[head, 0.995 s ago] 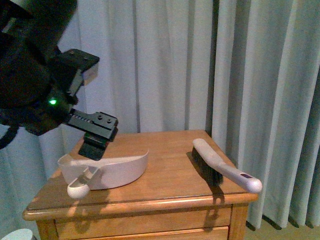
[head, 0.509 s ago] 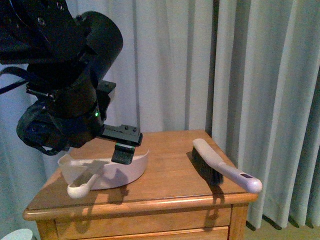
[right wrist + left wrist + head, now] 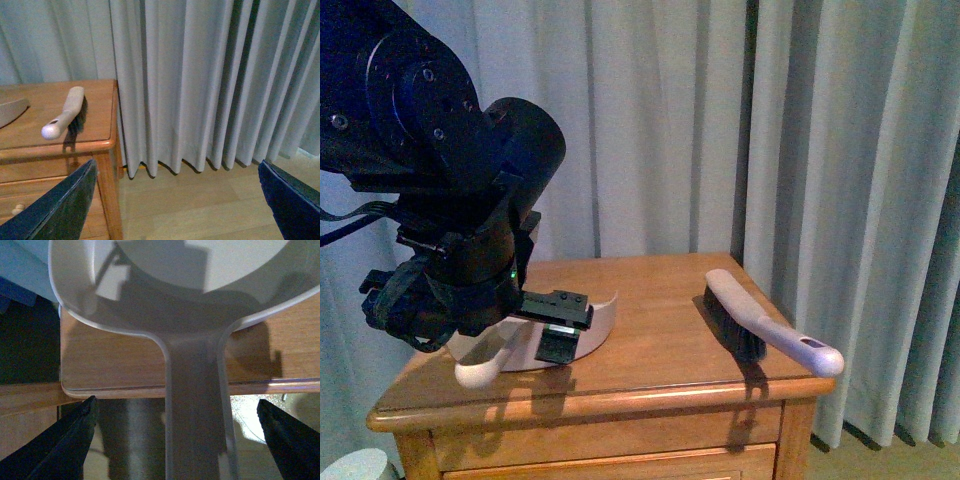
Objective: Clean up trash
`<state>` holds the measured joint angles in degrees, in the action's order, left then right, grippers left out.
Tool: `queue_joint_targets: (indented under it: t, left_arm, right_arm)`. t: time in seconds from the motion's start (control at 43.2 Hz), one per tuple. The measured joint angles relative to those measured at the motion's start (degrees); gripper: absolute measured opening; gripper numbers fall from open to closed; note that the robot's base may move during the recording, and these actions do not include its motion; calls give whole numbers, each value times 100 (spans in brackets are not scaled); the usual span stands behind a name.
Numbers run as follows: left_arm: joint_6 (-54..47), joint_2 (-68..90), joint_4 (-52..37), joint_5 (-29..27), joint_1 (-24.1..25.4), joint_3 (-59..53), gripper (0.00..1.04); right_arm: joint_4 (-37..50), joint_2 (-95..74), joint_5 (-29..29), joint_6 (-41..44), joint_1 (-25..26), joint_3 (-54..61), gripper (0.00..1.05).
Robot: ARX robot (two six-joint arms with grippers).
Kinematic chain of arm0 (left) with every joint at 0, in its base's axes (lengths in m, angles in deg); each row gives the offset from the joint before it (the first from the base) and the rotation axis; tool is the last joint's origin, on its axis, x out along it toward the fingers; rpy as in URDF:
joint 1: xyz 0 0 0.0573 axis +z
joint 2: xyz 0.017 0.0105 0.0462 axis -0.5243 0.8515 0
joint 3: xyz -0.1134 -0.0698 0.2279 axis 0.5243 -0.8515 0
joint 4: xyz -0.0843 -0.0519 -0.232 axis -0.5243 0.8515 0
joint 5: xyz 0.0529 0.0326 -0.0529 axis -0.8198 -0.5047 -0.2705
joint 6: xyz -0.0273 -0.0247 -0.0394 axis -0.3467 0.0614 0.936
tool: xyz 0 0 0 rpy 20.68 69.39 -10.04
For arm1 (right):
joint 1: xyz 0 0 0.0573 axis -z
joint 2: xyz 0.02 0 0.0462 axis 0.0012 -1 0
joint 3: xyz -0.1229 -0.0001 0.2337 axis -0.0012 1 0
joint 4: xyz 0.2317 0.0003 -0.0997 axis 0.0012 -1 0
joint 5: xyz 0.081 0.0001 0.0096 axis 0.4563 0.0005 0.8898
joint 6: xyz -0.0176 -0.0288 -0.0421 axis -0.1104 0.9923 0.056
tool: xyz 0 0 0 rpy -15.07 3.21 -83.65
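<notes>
Trash shows in no view, perhaps hidden behind the left arm (image 3: 440,200). Left pincer (image 3: 175,407) spread wide, straddling the handle of the beige plastic dustpan (image 3: 165,270) on the wooden desk (image 3: 110,360); right pincer (image 3: 176,167) also apart, empty.

There is one surface (image 3: 660,285), a wooden one. On it I count two things: one dustpan (image 3: 598,322) and one brush (image 3: 745,315). Two pincers are in view, the left pincer (image 3: 557,322) and the right pincer (image 3: 177,167), each with two fingers. Behind hangs a curtain (image 3: 670,120); how many panels it has, I cannot tell. One pale round object (image 3: 360,465) shows low at the left edge.
</notes>
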<state>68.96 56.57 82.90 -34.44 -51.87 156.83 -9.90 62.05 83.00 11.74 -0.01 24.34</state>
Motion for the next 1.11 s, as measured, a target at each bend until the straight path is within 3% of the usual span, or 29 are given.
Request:
queue_joint_targets:
  t: [0.74,1.11]
  left_arm:
    - [17,96,-214,59,57,-273,96]
    - [-28,94,-313,61,61,-273,43]
  right_arm:
    - [0,0,0,2,0,0,97]
    - [0,0,0,2,0,0,97]
